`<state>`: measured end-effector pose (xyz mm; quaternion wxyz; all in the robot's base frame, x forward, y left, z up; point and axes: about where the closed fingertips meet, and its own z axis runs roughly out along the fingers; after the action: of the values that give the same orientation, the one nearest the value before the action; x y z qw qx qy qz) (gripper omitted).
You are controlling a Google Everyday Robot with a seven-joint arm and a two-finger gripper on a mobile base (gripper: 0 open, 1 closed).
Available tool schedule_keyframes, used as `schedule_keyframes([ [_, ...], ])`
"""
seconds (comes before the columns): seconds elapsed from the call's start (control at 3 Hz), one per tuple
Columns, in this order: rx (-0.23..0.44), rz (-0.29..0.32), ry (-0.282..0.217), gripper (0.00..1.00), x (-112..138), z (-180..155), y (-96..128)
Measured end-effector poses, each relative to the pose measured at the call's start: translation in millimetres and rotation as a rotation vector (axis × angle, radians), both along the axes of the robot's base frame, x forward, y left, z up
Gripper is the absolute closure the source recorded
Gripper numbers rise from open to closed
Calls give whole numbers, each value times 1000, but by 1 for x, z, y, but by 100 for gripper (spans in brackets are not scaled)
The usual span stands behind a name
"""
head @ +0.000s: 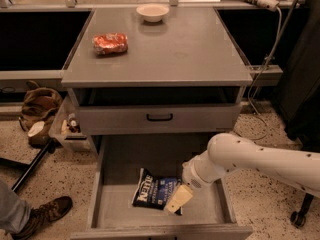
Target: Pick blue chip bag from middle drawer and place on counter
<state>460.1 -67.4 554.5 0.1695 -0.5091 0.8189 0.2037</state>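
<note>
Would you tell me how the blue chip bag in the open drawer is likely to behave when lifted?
The blue chip bag lies flat, so it is probably light and floppy, sagging from a pinch. Its foil sheen suggests it may slip. The gripper hovers at its right edge, in the middle drawer.

We log the white arm (260, 156) extending in from the right, wrist bent down-left; gripper (179, 199) hangs low at its end, tilted downward
</note>
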Motion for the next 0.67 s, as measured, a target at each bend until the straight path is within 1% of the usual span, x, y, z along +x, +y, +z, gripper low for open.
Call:
schedule_keyframes([
  [0.33,30,-44,-38,0,16,-13,5],
  [0.67,30,-44,-38,0,16,-13,5],
])
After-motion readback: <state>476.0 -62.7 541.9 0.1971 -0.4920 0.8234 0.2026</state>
